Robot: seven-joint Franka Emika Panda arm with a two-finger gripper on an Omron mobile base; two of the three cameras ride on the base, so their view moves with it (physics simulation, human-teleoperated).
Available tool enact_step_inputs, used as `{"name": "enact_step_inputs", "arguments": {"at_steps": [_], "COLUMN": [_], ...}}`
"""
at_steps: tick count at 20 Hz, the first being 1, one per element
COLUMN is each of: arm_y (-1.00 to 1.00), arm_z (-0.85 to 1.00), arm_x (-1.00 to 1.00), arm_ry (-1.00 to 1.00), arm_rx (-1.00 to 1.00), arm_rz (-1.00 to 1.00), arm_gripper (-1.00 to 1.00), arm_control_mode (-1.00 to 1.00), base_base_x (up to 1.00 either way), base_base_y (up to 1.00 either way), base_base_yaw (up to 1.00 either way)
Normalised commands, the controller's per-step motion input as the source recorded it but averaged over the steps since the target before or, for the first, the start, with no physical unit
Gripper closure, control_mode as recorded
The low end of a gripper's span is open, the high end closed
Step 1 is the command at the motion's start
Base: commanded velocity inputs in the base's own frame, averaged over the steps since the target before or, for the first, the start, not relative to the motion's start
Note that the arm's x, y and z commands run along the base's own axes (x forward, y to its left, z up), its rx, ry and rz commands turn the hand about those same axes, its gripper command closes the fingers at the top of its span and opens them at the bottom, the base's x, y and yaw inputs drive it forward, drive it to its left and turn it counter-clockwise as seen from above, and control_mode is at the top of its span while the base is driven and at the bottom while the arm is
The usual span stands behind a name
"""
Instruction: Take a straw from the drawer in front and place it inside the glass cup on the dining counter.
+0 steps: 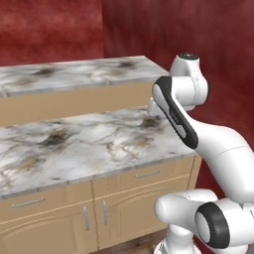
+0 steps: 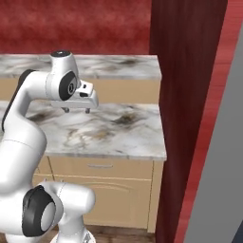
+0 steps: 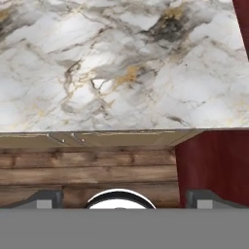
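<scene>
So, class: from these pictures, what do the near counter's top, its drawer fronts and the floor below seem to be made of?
Near counter's top: looks like polished marble, white-grey with black and gold veins. Drawer fronts: probably light tan wood or a wood-look panel, smooth and plain, with slim metal-looking handles. Floor: seems to be brown wooden planks, with grain lines and board seams visible in the hand view.

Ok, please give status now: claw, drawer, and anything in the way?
Claw open, empty, above the marble counter. Drawer shut. Nothing in the way.
</scene>
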Motion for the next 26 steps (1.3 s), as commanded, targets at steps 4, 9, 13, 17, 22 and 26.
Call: {"name": "enact_step_inputs", "arguments": {"at_steps": [4, 9, 13, 17, 22, 26], "arm_y": [0.00, 0.00, 0.00, 0.00, 0.00, 0.00], "arm_z": [0.00, 0.00, 0.00, 0.00, 0.00, 0.00], "arm_x": [0.00, 0.00, 0.00, 0.00, 0.00, 0.00], "arm_ry": [0.00, 0.00, 0.00, 0.00, 0.00, 0.00], "arm_rx": [0.00, 0.00, 0.00, 0.00, 0.00, 0.00], "arm_rz": [0.00, 0.00, 0.00, 0.00, 0.00, 0.00], "arm_gripper": [-1.00, -1.00, -1.00, -1.00, -1.00, -1.00], "arm_control_mode": [1.00, 1.00, 1.00, 1.00, 1.00, 1.00], "base_base_x": [-0.06, -0.12, -0.13, -0.14, -0.19, -0.17], "base_base_y": [0.42, 0.40, 0.44, 0.42, 0.39, 0.36], "base_base_yaw": [-0.29, -0.30, -0.32, -0.33, -0.31, -0.30]}}
